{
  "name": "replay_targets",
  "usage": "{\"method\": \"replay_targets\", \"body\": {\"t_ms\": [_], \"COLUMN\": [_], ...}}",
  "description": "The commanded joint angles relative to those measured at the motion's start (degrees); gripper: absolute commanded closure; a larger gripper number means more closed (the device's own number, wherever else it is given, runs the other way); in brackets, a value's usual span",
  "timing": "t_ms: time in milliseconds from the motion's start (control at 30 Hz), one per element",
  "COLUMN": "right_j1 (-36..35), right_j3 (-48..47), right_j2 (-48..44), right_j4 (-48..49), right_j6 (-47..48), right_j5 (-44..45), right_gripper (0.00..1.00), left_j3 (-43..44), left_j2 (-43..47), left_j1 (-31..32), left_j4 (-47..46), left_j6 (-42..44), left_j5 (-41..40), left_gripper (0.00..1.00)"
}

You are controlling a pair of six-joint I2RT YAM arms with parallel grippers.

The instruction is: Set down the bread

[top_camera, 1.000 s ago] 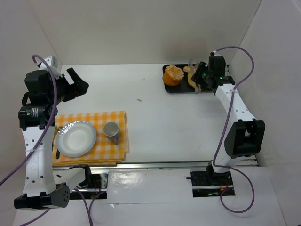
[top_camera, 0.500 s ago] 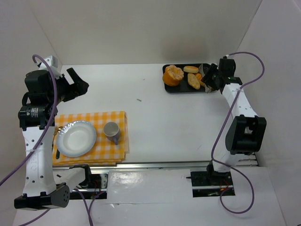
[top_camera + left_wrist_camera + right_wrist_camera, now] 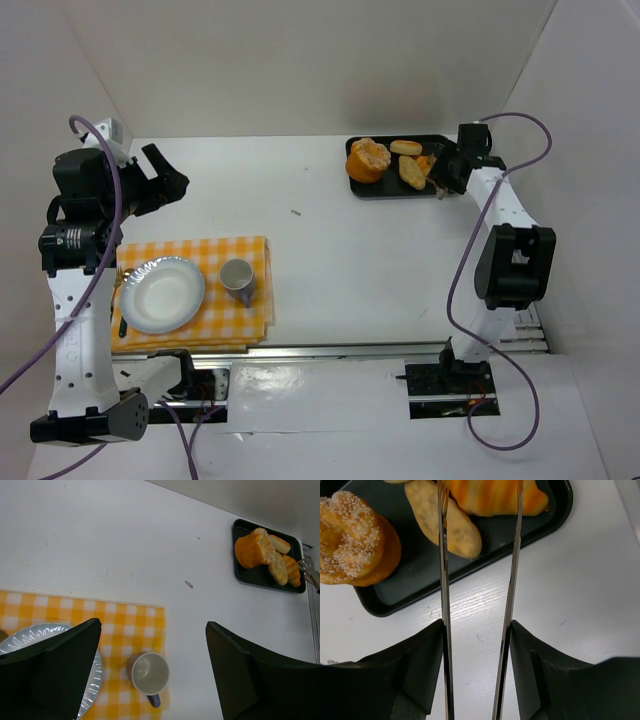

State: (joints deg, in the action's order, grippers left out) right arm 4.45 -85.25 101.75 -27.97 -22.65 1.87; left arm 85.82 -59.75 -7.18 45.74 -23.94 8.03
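A black tray [image 3: 358,190] at the back right holds a sugared round bun [image 3: 368,160], an oval roll [image 3: 406,147], a long bread [image 3: 411,172] and a striped orange croissant [image 3: 428,160]. My right gripper [image 3: 447,172] is at the tray's right edge, part open, holding metal tongs [image 3: 443,555]. In the right wrist view my gripper [image 3: 476,630] holds the tong blades spread. They reach over the long bread [image 3: 447,520] and the croissant [image 3: 490,497], with their tips out of frame. My left gripper [image 3: 165,180] is open and empty, high above the table.
A yellow checked placemat [image 3: 235,320] at the front left carries a white plate [image 3: 163,294] and a grey cup [image 3: 238,276]. The left wrist view shows the cup [image 3: 149,673] and the plate [image 3: 30,635] below. White walls enclose the table on three sides.
My right gripper with the tongs has pulled back from over the tray's middle to its right edge. The left arm has not moved.
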Motion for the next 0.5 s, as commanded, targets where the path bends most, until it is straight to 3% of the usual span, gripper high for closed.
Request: {"method": "replay_targets", "body": {"t_ms": [0, 467], "right_j1": [-0.84, -1.37], "right_j3": [-3.34, -7.65], "right_j2": [0.46, 6.7], "right_j4": [-0.95, -2.09], "right_j6": [1.56, 2.62], "right_j5": [3.84, 2.61], "right_gripper": [0.4, 0.4], "left_j3": [-0.13, -0.13], "left_j2": [0.07, -0.46], "left_j1": [0.32, 0.32], "left_j4": [-2.49, -3.02], "left_j6": [0.48, 0.48], "left_j5": [1.54, 1.55], "left_gripper": [0.01, 0.01]}}
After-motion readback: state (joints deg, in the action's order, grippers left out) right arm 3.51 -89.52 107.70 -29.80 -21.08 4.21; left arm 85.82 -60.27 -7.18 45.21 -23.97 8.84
